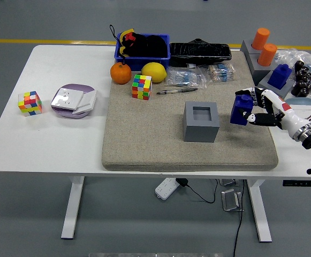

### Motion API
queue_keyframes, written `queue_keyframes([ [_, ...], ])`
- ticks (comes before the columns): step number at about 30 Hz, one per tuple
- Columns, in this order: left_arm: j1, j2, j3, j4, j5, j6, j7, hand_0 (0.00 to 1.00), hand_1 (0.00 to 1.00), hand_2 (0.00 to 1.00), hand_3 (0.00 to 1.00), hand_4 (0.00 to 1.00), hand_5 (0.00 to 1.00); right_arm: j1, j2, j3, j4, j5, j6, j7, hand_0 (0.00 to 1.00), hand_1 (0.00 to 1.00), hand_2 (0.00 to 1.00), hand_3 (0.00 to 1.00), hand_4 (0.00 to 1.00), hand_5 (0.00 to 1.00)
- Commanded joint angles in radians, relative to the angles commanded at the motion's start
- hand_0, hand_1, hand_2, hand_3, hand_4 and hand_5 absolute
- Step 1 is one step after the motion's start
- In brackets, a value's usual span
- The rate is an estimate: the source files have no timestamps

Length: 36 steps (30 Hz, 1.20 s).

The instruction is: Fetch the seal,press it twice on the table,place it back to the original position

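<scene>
My right hand (256, 110) is shut on the blue seal (241, 109), holding it low over the beige felt mat (144, 139) near the mat's right edge. The seal is a small blue block with a knob on top. Its grey square holder (200, 122) stands empty in the middle of the mat, to the left of the seal, with its recess showing. Whether the seal's base touches the mat I cannot tell. My left arm is out of view.
On the mat's far side lie a colour cube (142, 87), a pen (175, 91), an orange (120, 74) and a lemon (154, 72). A second blue seal (279, 76) and orange cylinders (262, 38) stand at the far right. Another cube (29, 103) and a purple plate (73, 100) sit left.
</scene>
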Motion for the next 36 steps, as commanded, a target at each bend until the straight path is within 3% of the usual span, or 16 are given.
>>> queue_keyframes([
  [15,0.005,0.0,0.005,-0.001,0.0,-0.001,0.0,0.816,0.825,0.803,0.857,0.855,0.467,-0.007,0.011,-0.041,-0.066,-0.003,-0.012,0.008,0.562,0.495,0.527,0.706,0.46,0.002],
  [36,0.008,-0.007,-0.001,0.002,0.001,-0.001,0.0,0.816,0.826,0.803,0.857,0.855,0.472,-0.012,-0.003,-0.039,-0.038,0.008,-0.01,0.004,0.559,0.487,0.519,0.702,0.454,0.002],
])
